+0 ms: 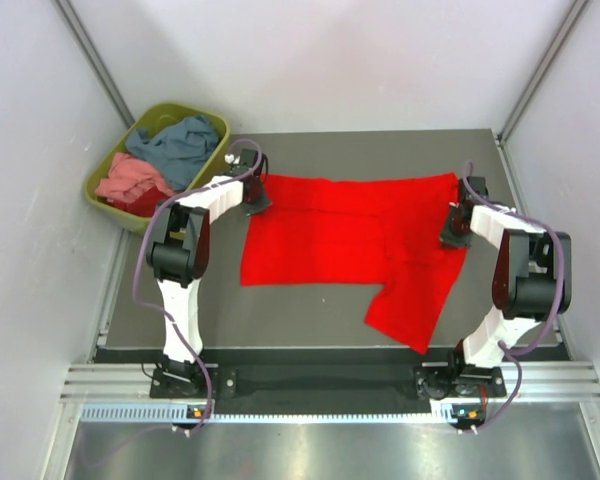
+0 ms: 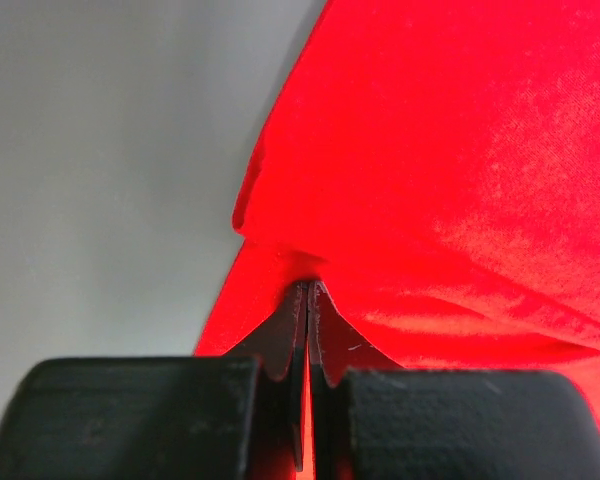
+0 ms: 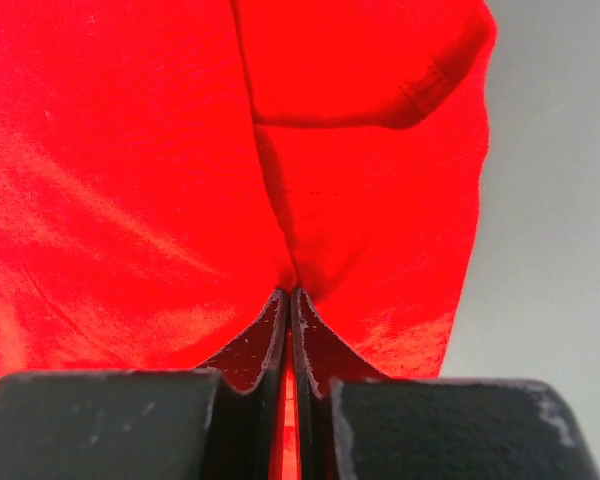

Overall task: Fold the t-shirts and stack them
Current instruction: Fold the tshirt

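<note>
The left gripper (image 2: 308, 290) is seen in its wrist view with jaws pressed together, a puckered edge of the red t-shirt (image 2: 460, 150) pinched at the tips. Pale grey surface fills the left of that frame.

The right gripper (image 3: 288, 295) is likewise clamped on red cloth, and a crease runs up the frame from its tips. Both grippers can be seen on the cloth in the top view.

Only the top view shows the layout. The red t-shirt is spread at centre frame on the dark table (image 1: 310, 310), held at its upper left and upper right corners, with one flap trailing to the lower right.

At upper left, on the table's corner, an olive-green tub (image 1: 108, 192) holds a blue-grey shirt (image 1: 185, 148), a salmon pink shirt (image 1: 130, 178) and darker red cloth (image 1: 140, 203).
</note>
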`<state>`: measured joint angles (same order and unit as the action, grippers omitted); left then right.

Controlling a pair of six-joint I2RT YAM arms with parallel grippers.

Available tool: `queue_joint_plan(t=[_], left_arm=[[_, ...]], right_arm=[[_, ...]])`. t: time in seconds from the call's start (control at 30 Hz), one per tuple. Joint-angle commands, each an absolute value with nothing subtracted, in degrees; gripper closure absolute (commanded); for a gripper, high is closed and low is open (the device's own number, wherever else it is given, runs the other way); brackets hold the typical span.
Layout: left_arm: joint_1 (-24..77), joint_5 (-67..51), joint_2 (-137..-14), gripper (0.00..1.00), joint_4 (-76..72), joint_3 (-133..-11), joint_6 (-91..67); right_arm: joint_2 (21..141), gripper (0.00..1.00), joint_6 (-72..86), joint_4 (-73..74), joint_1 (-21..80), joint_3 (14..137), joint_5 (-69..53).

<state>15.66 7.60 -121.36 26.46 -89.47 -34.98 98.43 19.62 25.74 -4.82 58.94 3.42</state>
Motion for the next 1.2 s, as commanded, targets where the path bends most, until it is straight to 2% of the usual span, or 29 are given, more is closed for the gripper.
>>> queue_joint_plan(t=[0.0,0.13,0.17,0.23,0.3,0.33,0.4,0.57,0.73,0.9,1.0,1.17], left_arm=[[14.85,11.25,-123.57,1.00,28.13,-90.62,-34.10],[14.85,11.25,-123.66,1.00,28.04,-90.88,-34.10],[14.85,10.99,-123.58,1.00,28.12,-90.88,-34.19],[14.85,10.20,-123.66,1.00,28.04,-90.88,-34.36],[14.85,9.32,-123.66,1.00,27.69,-90.88,-34.54],[14.85,8.53,-123.66,1.00,27.51,-90.88,-34.45],[14.85,8.00,-123.84,1.00,27.25,-90.88,-34.28],[14.85,7.21,-124.98,1.00,26.02,-91.58,-33.23],[14.85,6.15,-127.26,1.00,28.11,-97.55,-32.08],[14.85,5.28,-127.18,1.00,29.35,-100.10,-31.64],[14.85,3.69,-124.91,1.00,30.76,-99.67,-32.52],[14.94,2.46,-117.97,0.94,31.29,-96.86,-33.05]], right_arm=[[98.61,1.00,18.81,25.93,-4.83,60.56,9.31],[97.74,0.99,18.81,26.46,-4.83,61.08,10.63],[97.47,0.94,18.98,26.37,-4.83,61.08,10.63],[97.82,0.91,19.25,26.02,-4.83,61.08,10.20],[98.78,0.92,19.16,25.93,-4.83,61.35,9.49],[98.96,0.97,19.07,25.84,-4.83,61.43,9.41],[99.31,1.00,18.72,25.58,-4.83,61.70,10.02],[100.19,0.99,18.63,23.47,-4.83,63.80,8.62],[104.15,0.96,18.90,23.29,-4.75,66.71,7.38],[104.42,0.91,18.98,23.55,-4.48,67.15,7.29],[102.93,0.85,19.60,27.40,-4.48,68.02,7.99],[98.62,0.73,19.95,33.74,-4.48,71.62,9.93]])
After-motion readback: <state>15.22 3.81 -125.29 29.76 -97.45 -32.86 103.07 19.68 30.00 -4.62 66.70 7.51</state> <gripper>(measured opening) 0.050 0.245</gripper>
